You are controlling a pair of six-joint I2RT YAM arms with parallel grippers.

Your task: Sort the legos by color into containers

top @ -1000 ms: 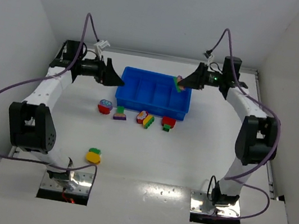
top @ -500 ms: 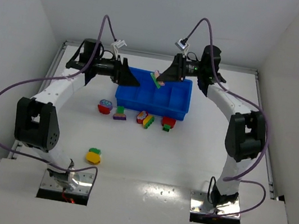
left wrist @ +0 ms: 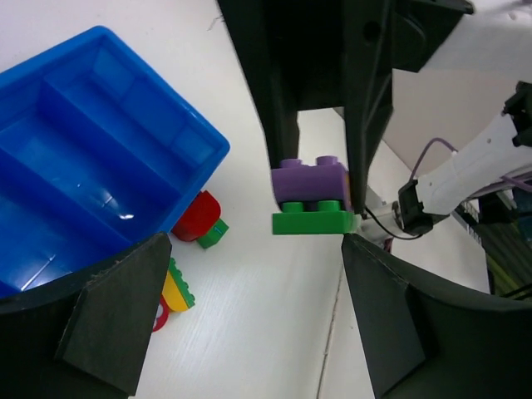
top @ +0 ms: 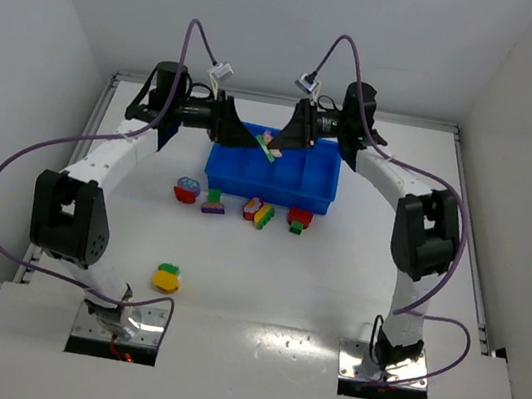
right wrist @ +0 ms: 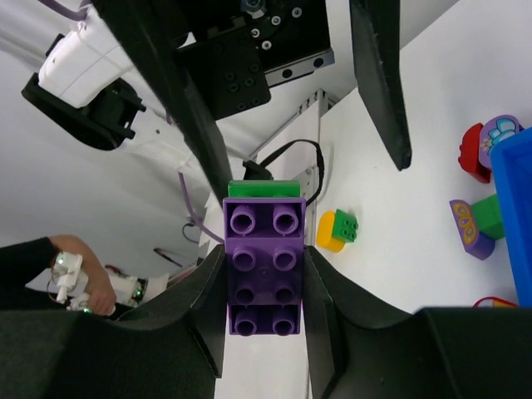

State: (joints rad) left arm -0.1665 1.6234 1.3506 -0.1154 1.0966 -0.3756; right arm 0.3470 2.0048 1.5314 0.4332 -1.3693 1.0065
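Observation:
My right gripper (right wrist: 264, 274) is shut on a purple brick (right wrist: 264, 266) stacked on a green plate (right wrist: 264, 189), held in the air over the middle of the blue tray (top: 316, 204). In the left wrist view the same purple-and-green brick (left wrist: 312, 199) hangs just beyond my open left gripper (left wrist: 253, 249), close to its right finger (left wrist: 399, 324). From above, the left gripper (top: 247, 138) and right gripper (top: 273, 144) face each other tip to tip. The tray's compartments (left wrist: 100, 150) look bare where they show.
Several legos lie in a row in front of the tray: a red one (top: 186, 190), a green-purple one (top: 213, 201), a red one (top: 252, 208), a yellow-green one (top: 264, 216), a red-green one (top: 299, 219). Another yellow-green piece (top: 167, 277) sits near the left arm's base.
My right gripper has carried the purple-and-green brick left, from the tray's right end to its middle. The left gripper has swung right to meet it, its jaws narrowing slightly.

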